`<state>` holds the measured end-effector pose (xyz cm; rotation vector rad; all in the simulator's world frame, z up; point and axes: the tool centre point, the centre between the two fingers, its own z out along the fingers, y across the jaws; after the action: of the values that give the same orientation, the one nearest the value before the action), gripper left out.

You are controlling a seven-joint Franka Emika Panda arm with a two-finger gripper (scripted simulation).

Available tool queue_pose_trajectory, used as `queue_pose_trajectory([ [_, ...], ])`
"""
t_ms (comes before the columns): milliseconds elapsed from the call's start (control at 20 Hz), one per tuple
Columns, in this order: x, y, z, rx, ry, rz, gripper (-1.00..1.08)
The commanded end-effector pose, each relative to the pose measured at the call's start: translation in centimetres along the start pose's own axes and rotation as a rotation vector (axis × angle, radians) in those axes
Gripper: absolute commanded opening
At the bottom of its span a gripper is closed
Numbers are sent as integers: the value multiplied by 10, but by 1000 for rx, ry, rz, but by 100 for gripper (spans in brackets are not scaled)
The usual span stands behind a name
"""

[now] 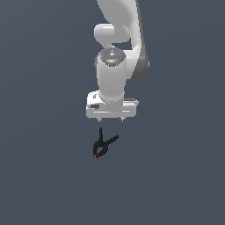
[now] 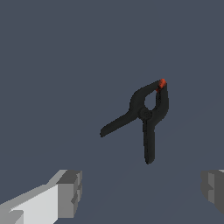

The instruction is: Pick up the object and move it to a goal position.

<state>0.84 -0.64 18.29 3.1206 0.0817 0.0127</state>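
One spring clamp (image 1: 103, 146) lies on plain dark-grey floor (image 1: 39, 176).

Surface: plain, dark slate-blue flat floor (image 1: 44, 176), uniform and unmarked, filling the whole frame.
Object on surface: small black plastic spring clamp (image 1: 103, 146), just below frame centre.
Clamp handles: two, splayed toward the upper right.
Clamp tip: red, pointing toward the lower left.

Arm (image 1: 121, 26) cut off at exterior view's top edge. Tool (image 2: 140, 192) fingers (image 2: 70, 192) cropped at wrist view's bottom corners — tips seen. In exterior view, fingers barely visible.
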Motion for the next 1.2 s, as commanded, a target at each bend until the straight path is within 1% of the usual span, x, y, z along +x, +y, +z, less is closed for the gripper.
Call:
queue_pose_trajectory([
  [0, 0, 0, 0, 0, 0, 0, 100],
  [450, 0, 1, -9, 12, 16, 7, 100],
  [700, 1, 1, -7, 12, 15, 12, 100],
  [950, 6, 5, 3, 15, 13, 61, 100],
  [1150, 13, 11, 19, 18, 9, 131, 100],
])
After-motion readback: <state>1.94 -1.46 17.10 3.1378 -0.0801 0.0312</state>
